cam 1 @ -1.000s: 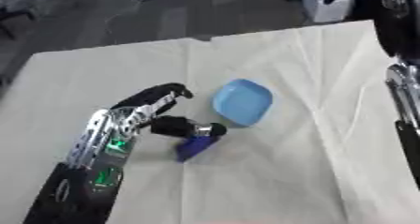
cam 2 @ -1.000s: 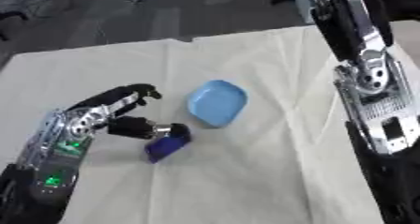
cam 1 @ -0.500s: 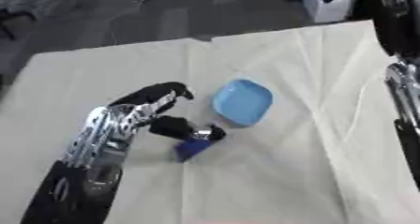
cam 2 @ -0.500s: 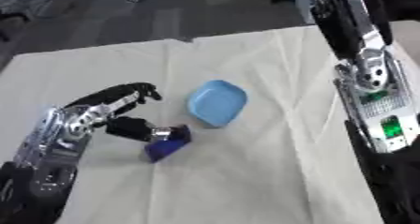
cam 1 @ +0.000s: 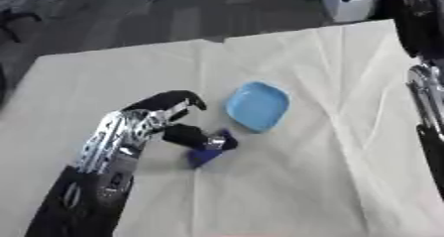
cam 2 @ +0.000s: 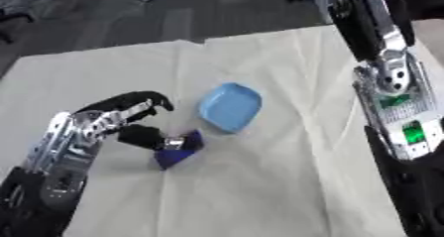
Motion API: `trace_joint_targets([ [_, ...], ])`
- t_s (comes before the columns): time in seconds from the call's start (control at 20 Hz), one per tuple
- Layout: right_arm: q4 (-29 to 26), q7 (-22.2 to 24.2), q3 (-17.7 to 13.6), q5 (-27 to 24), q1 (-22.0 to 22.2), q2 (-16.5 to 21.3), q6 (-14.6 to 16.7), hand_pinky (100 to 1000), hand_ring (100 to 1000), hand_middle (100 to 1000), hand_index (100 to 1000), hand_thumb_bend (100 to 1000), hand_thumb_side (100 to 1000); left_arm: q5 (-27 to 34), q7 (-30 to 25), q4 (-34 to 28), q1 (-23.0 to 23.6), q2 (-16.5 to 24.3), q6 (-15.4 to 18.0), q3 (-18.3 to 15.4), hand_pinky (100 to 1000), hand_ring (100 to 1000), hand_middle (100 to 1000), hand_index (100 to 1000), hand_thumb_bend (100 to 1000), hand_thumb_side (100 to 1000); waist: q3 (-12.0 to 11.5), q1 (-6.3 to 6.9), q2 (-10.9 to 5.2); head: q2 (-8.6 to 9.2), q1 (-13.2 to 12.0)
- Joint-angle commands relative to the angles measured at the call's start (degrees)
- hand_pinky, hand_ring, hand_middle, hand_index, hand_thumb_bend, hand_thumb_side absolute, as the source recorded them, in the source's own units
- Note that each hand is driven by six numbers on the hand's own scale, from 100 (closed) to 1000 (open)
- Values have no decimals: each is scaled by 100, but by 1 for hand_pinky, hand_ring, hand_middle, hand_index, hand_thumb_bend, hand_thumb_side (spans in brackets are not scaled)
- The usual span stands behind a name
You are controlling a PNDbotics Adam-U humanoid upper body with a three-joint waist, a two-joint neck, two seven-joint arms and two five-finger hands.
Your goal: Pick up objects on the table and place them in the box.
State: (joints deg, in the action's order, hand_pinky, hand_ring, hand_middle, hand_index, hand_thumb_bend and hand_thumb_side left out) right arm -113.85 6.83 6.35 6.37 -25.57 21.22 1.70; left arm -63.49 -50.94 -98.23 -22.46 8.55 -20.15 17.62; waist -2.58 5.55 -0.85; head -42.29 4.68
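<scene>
Cream cloth (cam 1: 329,181) covers the whole table, and a light blue dish (cam 1: 257,105) sits about mid-cloth with nothing blocking it. Right arm (cam 2: 395,107) just hangs along the right edge, its hand in view. Left hand (cam 1: 143,122) is left of the dish, open above a small dark blue thing (cam 1: 204,154) just below-left of the dish, thumb hovering over it. Basically same as a second ago; nothing's lifted.

Two head-mounted eyes looked steeply down from close above the cloth-covered surface (cam 1: 329,181), facing outward toward the floor beyond; both shared the blue dish (cam 2: 229,106), slightly offset sideways.
</scene>
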Motion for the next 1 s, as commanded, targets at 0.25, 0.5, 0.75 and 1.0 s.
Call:
trace_joint_targets([
  [0.25,-74,13,-27,-18,-51,123,-26,507,418,605,880,100,885,-47,-103,25,-81,26,-36,31,738,806,893,876,663,764,-15,9,-81,-35,67],
  [0.5,-74,11,-24,-24,-64,121,-28,507,419,605,878,100,884,-43,-103,36,-43,26,-23,37,710,775,864,864,655,763,-3,23,-90,-27,75],
  [0.75,-74,-8,-36,-30,-75,110,-33,507,419,604,878,100,882,-90,-103,65,-61,32,-33,32,658,754,851,863,658,748,8,30,-97,-27,97],
  [1.0,-74,-12,-36,-33,-81,109,-35,507,419,604,879,100,882,-90,-103,171,-89,23,-45,43,540,723,834,865,655,749,15,39,-98,-32,108],
])
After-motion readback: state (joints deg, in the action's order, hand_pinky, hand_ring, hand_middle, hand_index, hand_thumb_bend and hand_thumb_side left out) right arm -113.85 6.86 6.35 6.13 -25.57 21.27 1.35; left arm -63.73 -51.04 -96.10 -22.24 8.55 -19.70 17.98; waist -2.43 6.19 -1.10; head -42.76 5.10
